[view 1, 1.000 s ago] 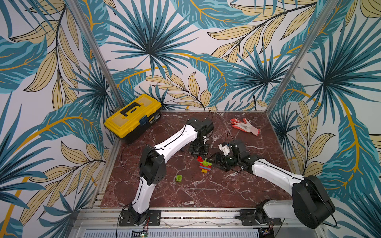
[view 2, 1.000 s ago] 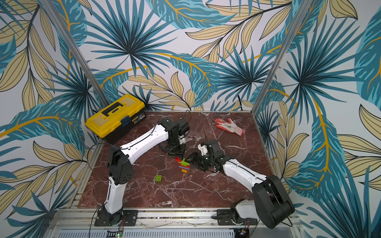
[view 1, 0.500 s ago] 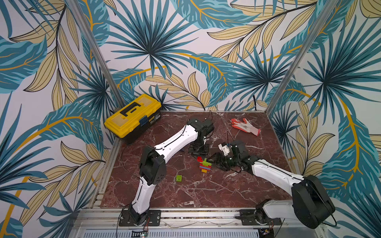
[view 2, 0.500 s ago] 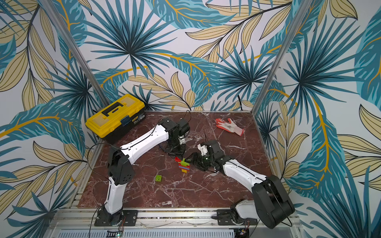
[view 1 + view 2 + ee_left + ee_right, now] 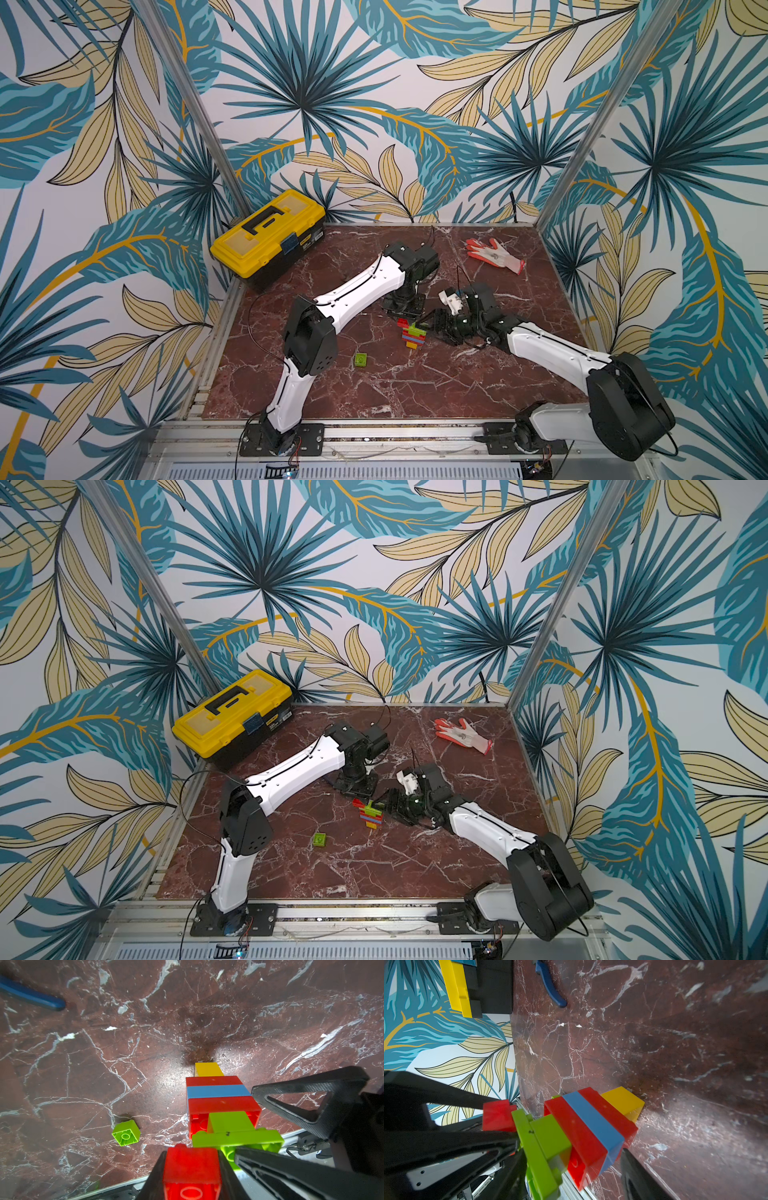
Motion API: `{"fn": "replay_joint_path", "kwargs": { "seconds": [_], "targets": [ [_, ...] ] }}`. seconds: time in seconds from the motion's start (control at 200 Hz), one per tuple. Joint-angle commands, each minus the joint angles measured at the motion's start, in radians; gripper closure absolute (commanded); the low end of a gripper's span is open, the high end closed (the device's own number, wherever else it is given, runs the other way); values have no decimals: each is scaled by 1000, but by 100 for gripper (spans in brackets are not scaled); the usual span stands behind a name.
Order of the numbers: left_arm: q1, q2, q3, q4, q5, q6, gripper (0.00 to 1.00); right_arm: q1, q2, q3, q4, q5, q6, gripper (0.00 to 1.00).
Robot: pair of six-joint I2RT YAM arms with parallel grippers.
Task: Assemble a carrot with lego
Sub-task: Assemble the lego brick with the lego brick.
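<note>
Carrot tip-down on marble table, between the right gripper's half-open jaws — contact unclear — left gripper clamped on a red brick beside its green top; likely light, stiff, slick, joints may pop: pinch flat sides of the red-blue bands.

A robot test cell of a lab is shown. A small marble-patterned counter is boxed in on three sides by panels printed with palm leaves, joined at bare aluminium posts. A left arm and a right arm are bolted to a metal rail at six o'clock. A yellow toolbox is set at ten o'clock, a work glove at one o'clock.
</note>
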Motion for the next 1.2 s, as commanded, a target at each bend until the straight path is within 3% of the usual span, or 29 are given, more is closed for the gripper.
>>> {"fn": "replay_joint_path", "kwargs": {
  "seconds": [0.0,0.581,0.911,1.197],
  "targets": [
    [-22,76,-19,-31,-20,-9,89,-2,21,-38,-44,18,-27,32],
    [-52,102,-62,-31,-46,-22,89,-2,36,-45,-64,28,-57,36],
    [-53,133,-67,-23,16,0,88,-2,27,-46,-74,28,-64,38],
    [-52,95,-49,-27,-22,5,80,-2,27,-43,-75,28,-63,38]
  ]
}}
